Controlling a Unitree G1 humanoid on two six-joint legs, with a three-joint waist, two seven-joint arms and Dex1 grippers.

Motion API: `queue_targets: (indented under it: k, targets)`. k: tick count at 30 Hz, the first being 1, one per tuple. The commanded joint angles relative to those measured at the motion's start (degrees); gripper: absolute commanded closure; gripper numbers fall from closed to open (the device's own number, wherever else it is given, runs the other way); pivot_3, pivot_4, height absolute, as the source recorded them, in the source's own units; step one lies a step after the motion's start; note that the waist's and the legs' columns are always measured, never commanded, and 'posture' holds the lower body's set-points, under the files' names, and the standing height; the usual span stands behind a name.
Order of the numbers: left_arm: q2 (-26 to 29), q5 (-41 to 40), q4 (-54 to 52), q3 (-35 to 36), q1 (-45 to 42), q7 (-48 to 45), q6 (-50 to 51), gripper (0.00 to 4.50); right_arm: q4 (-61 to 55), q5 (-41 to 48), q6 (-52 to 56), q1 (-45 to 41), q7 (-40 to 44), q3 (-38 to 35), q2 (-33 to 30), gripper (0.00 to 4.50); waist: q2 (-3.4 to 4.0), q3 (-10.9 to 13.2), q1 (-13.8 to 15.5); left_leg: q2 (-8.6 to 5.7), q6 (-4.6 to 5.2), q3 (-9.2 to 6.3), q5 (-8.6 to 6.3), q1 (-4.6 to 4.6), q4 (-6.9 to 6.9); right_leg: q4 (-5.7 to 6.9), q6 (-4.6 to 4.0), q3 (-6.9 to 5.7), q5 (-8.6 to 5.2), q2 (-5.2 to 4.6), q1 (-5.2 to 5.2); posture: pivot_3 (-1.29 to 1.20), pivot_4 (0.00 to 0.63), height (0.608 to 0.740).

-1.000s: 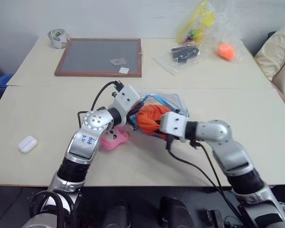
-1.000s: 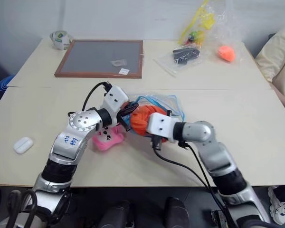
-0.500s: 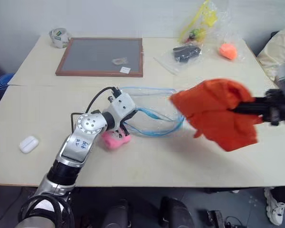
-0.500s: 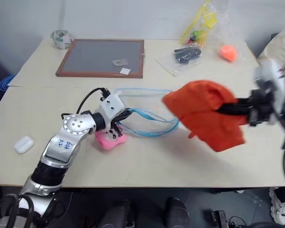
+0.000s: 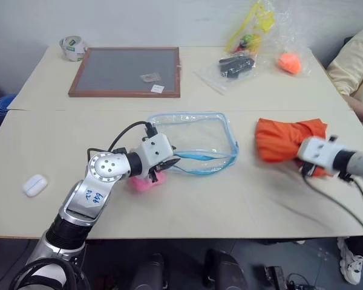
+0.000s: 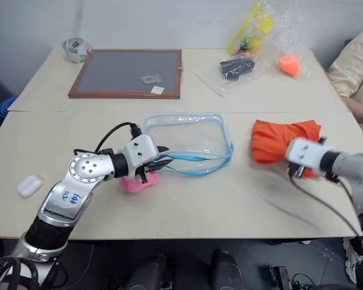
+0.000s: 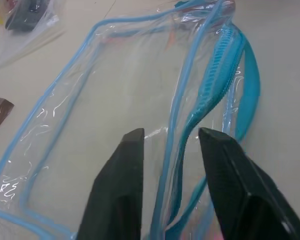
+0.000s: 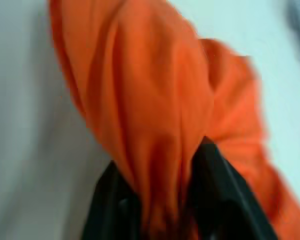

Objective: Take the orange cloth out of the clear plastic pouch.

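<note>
Orange cloth [image 5: 288,138], pulled clear moments before, lay on the desk [image 5: 242,199] right of the emptied clear plastic pouch [image 5: 193,138], still pinched by the right end effector [image 8: 157,200], left end effector [image 7: 167,145] now parted.

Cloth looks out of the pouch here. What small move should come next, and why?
Probably pull the right gripper back off the orange cloth: it lies on the table, clear of the empty pouch, yet a fold sits between the fingers.
</note>
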Motion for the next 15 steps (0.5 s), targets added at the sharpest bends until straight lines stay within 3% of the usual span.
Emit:
queue_targets:
  k: [1,6,8,12,15]
  targets:
    - [1.3,-3.6,-5.2,2.5,0.7,-2.5,2.0,1.66,-4.4,1.9,-0.2,3.2,0.2,-2.7,-1.5,2.17,-0.02,0.0,0.2,0.00,0.01,-0.01,0.00,0.03,0.00,-0.01,0.02,0.02,0.01,0.00,0.02,0.00,0.150,0.740]
    - [3.8,-10.7,-9.1,8.0,1.0,-6.0,7.9,0.20,-8.8,10.2,7.5,6.6,7.8,-7.1,-4.9,0.61,-0.01,0.0,0.3,0.04,0.01,-0.08,0.00,0.09,0.03,0.01,0.01,0.01,0.01,0.02,0.09,0.00,0.150,0.740]
    - [5.8,-15.2,-10.6,11.5,1.4,-8.3,11.5,0.00,-11.1,15.8,13.4,7.9,12.1,-10.1,-6.3,0.03,-0.01,0.0,0.3,0.05,0.01,-0.09,0.00,0.08,0.03,0.00,0.01,0.00,0.01,0.02,0.10,0.00,0.150,0.740]
    - [13.3,-25.9,-10.8,22.1,3.7,-16.5,15.7,0.00,-12.3,25.6,27.3,10.0,20.4,-17.3,-11.0,0.03,0.00,0.0,0.2,0.08,0.01,-0.12,0.00,0.10,0.03,0.01,-0.02,-0.02,0.00,0.03,0.11,0.00,0.150,0.740]
    - [22.7,-29.0,-2.7,31.6,6.2,-24.8,14.2,0.00,-4.7,29.0,36.6,9.3,26.9,-21.6,-16.9,0.03,0.03,0.0,0.1,0.08,0.02,-0.11,0.00,0.11,0.03,0.00,-0.04,-0.04,0.00,0.04,0.11,0.00,0.150,0.740]
